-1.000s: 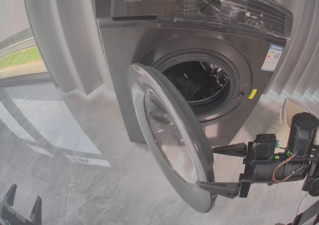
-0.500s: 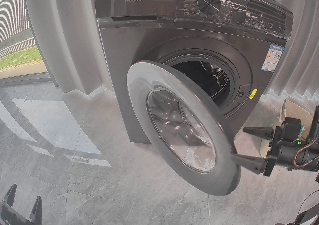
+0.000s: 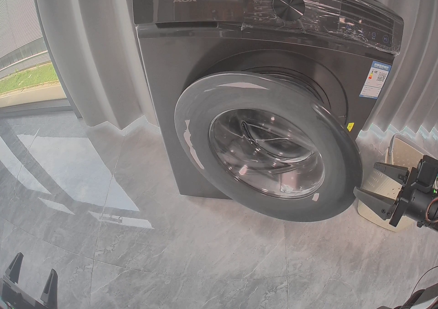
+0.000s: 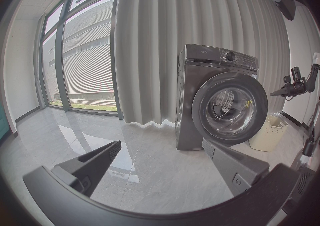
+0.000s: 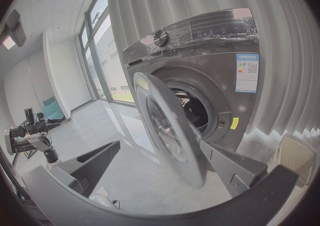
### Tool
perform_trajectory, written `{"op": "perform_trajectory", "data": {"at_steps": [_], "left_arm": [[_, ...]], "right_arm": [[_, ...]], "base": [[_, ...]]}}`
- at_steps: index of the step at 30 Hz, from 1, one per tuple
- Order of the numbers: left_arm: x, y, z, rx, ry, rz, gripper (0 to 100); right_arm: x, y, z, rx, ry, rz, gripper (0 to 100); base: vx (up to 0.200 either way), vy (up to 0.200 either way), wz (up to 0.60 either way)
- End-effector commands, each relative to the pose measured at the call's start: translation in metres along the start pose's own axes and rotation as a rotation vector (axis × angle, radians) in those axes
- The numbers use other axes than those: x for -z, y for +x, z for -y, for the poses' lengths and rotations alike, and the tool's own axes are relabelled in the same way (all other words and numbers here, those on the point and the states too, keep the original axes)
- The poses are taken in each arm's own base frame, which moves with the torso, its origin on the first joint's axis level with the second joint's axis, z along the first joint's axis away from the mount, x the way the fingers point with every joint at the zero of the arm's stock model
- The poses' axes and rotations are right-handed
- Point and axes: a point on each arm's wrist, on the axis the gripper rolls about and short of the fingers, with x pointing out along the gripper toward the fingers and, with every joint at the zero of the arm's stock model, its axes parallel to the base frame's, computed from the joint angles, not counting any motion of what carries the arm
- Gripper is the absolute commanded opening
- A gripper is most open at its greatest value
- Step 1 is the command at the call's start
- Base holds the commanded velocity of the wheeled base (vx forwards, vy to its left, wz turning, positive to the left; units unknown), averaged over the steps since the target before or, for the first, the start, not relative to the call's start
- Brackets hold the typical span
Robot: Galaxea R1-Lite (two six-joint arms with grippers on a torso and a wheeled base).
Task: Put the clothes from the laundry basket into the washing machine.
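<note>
1. Head view: the washing machine [image 3: 173,72] stands on the floor [image 3: 137,241] in front of a curtain [image 3: 100,50]. Its door [image 3: 269,150] hangs nearly across the opening but is not latched, and a gap shows along its upper right edge. The right claw [image 3: 366,180] sits low at the door's free edge, spread open and holding nothing; its lower finger is just beside the rim, and I cannot tell whether they touch. The laundry basket [image 3: 401,150] stands on the floor behind that claw, near the machine's right corner; the part of it in view shows no clothes. The left claw [image 3: 32,273] is well apart at the lower left, open and empty.

2. Left wrist view: the left claw [image 4: 160,143] gapes with nothing between its fingers. Far ahead the door covers most of the opening, the basket stands just beside the machine, and the right claw is raised off the door's free side.

3. Right wrist view: the right claw [image 5: 160,143] is wide open, with the door seen edge-on close in front of it. Past the door, dark clothes [image 5: 190,106] lie inside the machine, so the load seems to be in and shutting the door looks like the step in hand.

4. What could go wrong:
   - a soft push may leave the door unlatched, so it swings back out;
   - a push too near the rim could trap a finger between door and frame;
   - cloth lying near the opening could get pinched and stop the catch;
   - the arm, working close to the basket, could knock it over.
</note>
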Motion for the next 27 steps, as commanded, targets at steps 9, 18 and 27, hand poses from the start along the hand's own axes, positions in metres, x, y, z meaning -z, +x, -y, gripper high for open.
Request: {"op": "perform_trajectory", "data": {"at_steps": [9, 18, 27], "left_arm": [[0.005, 0.0, 0.0, -0.001, -0.001, -0.001, 100], [0.005, 0.0, 0.0, -0.001, -0.001, -0.001, 100], [0.005, 0.0, 0.0, -0.001, -0.001, -0.001, 100]], "right_arm": [[-0.004, -0.002, -0.007, -0.056, -0.054, 0.043, 100], [-0.011, 0.01, 0.002, 0.037, -0.142, 0.094, 100], [0.013, 0.022, -0.016, -0.129, 0.066, -0.032, 100]], "base": [[0.0, 0.0, -0.13], [0.0, 0.0, 0.0], [0.0, 0.0, 0.0]]}}
